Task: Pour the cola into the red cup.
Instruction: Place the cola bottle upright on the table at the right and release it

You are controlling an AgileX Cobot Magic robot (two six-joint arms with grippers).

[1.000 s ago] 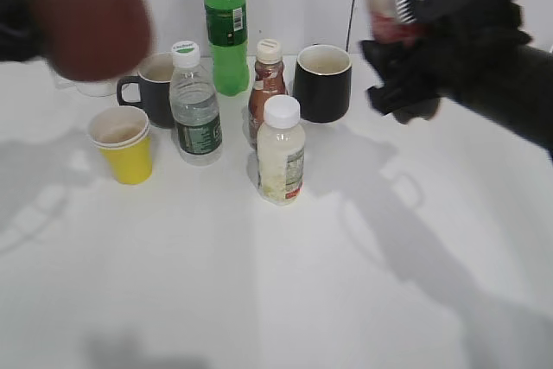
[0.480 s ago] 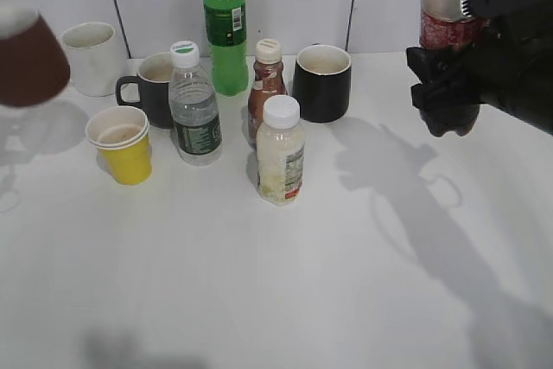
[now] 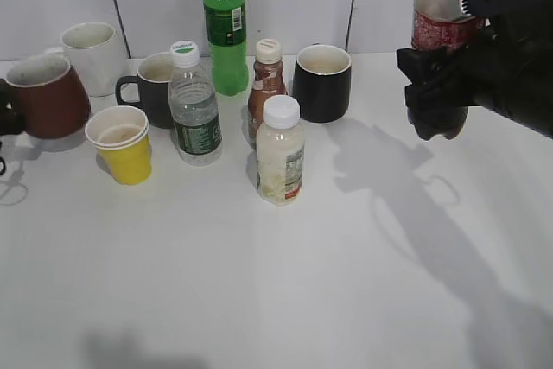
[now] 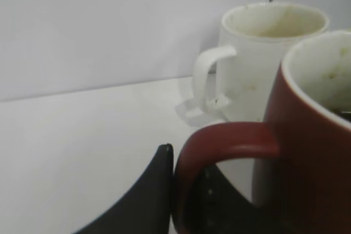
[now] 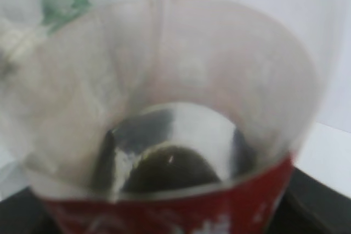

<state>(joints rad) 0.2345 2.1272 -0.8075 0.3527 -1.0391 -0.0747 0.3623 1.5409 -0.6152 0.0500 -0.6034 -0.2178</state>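
Observation:
The red cup (image 3: 47, 97) is upright at the far left, low by the table, next to a white mug. My left gripper (image 3: 4, 118) is at the left edge and is shut on the cup's handle (image 4: 230, 135). In the left wrist view, one black finger (image 4: 159, 182) presses the outside of the handle. The cola bottle (image 3: 442, 15), with its red label, is upright at the right, its top out of frame. My right gripper (image 3: 432, 92) is shut round its middle. The right wrist view shows the clear bottle wall (image 5: 164, 69), the red label and dark cola below.
A white mug (image 3: 91, 56), a yellow paper cup (image 3: 121, 143), a grey mug (image 3: 154, 84), a water bottle (image 3: 194, 105), a green bottle (image 3: 225, 23), a small brown bottle (image 3: 266, 84), a white-capped bottle (image 3: 281, 153) and a black mug (image 3: 322, 82) crowd the back left and centre.
My left gripper has brought the red cup down from high up to table level at the far left. My right gripper has brought the cola bottle upright and shifted it slightly right.

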